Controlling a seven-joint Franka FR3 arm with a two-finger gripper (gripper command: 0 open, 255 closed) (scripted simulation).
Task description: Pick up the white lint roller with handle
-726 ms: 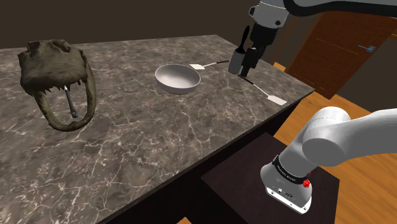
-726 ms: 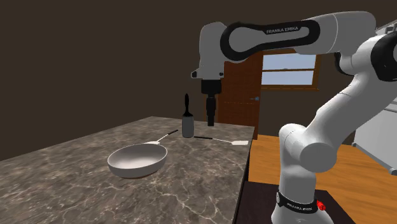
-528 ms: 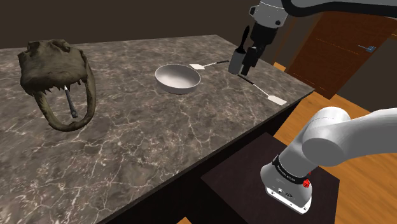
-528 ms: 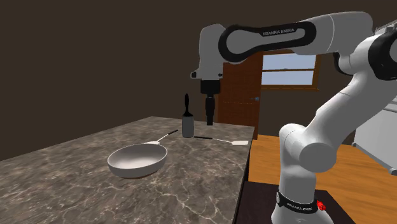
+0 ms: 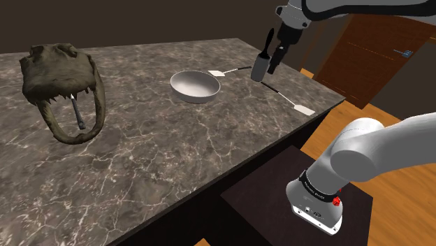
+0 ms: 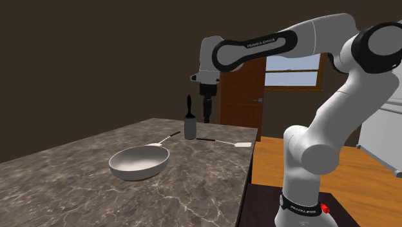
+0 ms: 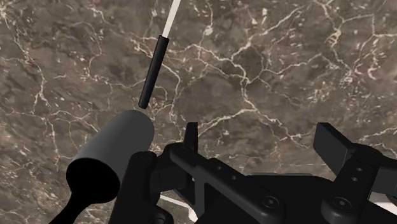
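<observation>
and here's the lint roller (image 5: 260, 68), upright on the dark marbled surface (image 5: 175, 140), a grey drum with a thin black handle rising from its top. it stands toward the far right end in the shoulder view, near the right edge. in the second exterior view the lint roller (image 6: 190, 128) is at the far end of the surface (image 6: 77, 174), beyond the bowl (image 6: 138, 162).

the tool (image 5: 277, 61) hangs off the white arm, pointing down, just beside the roller on the shoulder view's right. from the second exterior view the tool (image 6: 207, 118) is just right of the roller, apart from it, tips about level with the top of the drum and clear of the surface.

the wrist view settles it: the tool (image 7: 261, 143) is wide, both black fingers (image 7: 331, 143) well apart with only bare surface (image 7: 286, 63) between them. the lint roller (image 7: 111, 153) sits outside that gap, beside one finger, not clasped.

a black-handled utensil (image 7: 153, 73) with a white shaft lies flat just beyond the roller's drum. in the shoulder view it is the white-headed utensil (image 5: 218, 72) lying just left of the roller, and a second white-headed utensil (image 5: 303, 109) lies nearer, at the right edge.

the pale bowl (image 5: 196, 87) is left of the roller, apart from it. far over on the left lies an olive-brown toothed skull (image 5: 59, 77). a brown door (image 5: 370, 49) stands beyond the surface.
</observation>
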